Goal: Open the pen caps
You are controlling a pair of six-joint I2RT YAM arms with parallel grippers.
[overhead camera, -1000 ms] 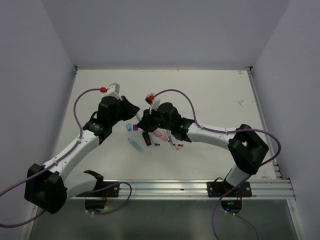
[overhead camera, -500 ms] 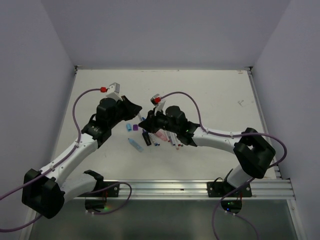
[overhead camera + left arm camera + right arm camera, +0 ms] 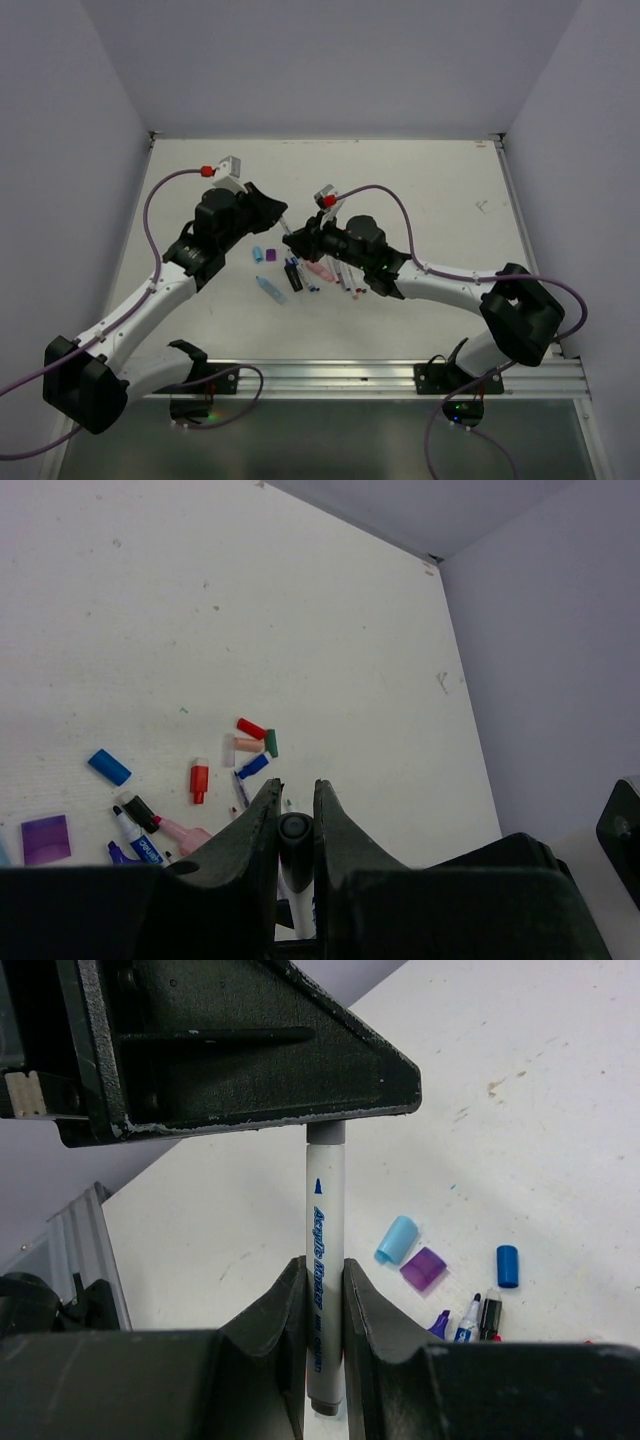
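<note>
One white pen (image 3: pixel 323 1210) with blue lettering is held in the air between both grippers. My left gripper (image 3: pixel 296 790) is shut on its black pen cap (image 3: pixel 293 830); in the right wrist view the cap is hidden inside that gripper (image 3: pixel 250 1070). My right gripper (image 3: pixel 324 1265) is shut on the white barrel lower down. In the top view the left gripper (image 3: pixel 278 213) and right gripper (image 3: pixel 296 240) meet tip to tip above the pile. Loose pen caps lie on the table: light blue (image 3: pixel 397 1239), purple (image 3: pixel 423 1268), blue (image 3: pixel 508 1265), red (image 3: pixel 199 779).
Uncapped pens and highlighters lie in a small pile (image 3: pixel 318 275) under the right gripper, with a light blue highlighter (image 3: pixel 270 290) to its left. More small caps, red (image 3: pixel 251 728) and green (image 3: pixel 271 742), lie beyond. White walls bound the white table (image 3: pixel 430 190).
Both grippers have shifted slightly toward the back of the table with the pen between them. The right arm's elbow has swung to the right. The left jaws have narrowed a little.
</note>
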